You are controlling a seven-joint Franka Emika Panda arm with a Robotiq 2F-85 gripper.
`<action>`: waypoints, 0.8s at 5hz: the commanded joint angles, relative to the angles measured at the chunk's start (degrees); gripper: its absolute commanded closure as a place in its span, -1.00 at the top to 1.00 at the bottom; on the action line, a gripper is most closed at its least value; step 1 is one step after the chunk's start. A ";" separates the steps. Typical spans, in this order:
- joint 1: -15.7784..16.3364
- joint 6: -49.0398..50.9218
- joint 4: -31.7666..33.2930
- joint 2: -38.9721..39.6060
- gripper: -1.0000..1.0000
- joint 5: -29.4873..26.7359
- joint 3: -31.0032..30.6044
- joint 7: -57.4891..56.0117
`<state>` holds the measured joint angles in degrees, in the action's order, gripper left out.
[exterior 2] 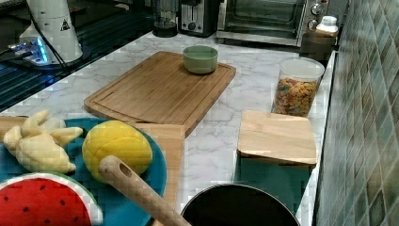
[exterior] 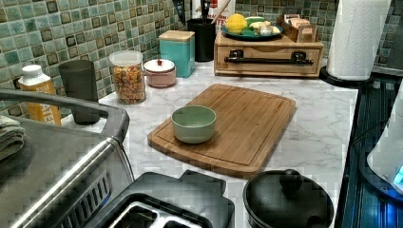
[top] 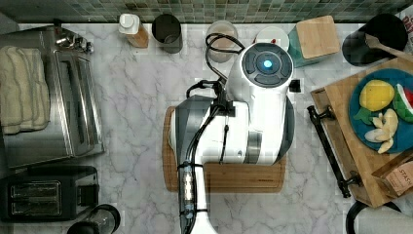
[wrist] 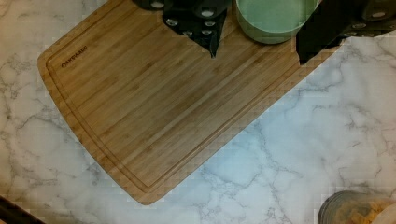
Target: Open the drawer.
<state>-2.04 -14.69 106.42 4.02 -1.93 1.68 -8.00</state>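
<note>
The drawer (exterior: 271,68) is a light-wood front in a low wooden box at the back of the counter in the left view, and it sits flush and closed. Its long black bar handle (exterior: 266,59) runs across the front. In the top view the handle (top: 330,146) lies at the right, beside the white arm (top: 253,107). My gripper (wrist: 257,57) hangs high over the cutting board (wrist: 154,102), far from the drawer. Its black fingers (wrist: 205,28) stand wide apart and open, holding nothing.
A green bowl (exterior: 194,123) sits on the cutting board (exterior: 237,123). A blue plate of toy fruit (top: 382,109) tops the drawer box. Jars and a teal canister (exterior: 177,51) line the tiled wall. A paper towel roll (exterior: 356,38), toaster oven (top: 73,112), toaster (top: 46,197) and black pot (exterior: 287,199) ring the counter.
</note>
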 commanded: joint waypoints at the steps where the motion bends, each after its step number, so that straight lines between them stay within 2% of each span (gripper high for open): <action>1: -0.15 -1.00 0.59 0.00 1.00 -0.35 0.12 -0.03; 2: -0.15 -1.00 0.59 0.00 1.00 -0.35 0.13 -0.03; 3: -0.98 -2.23 4.09 -1.87 1.00 0.63 0.24 -11.76; 4: 1.84 -4.91 7.02 -3.03 1.00 3.51 3.91 -22.08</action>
<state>-1.85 -17.33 109.44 5.54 0.48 1.80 -23.23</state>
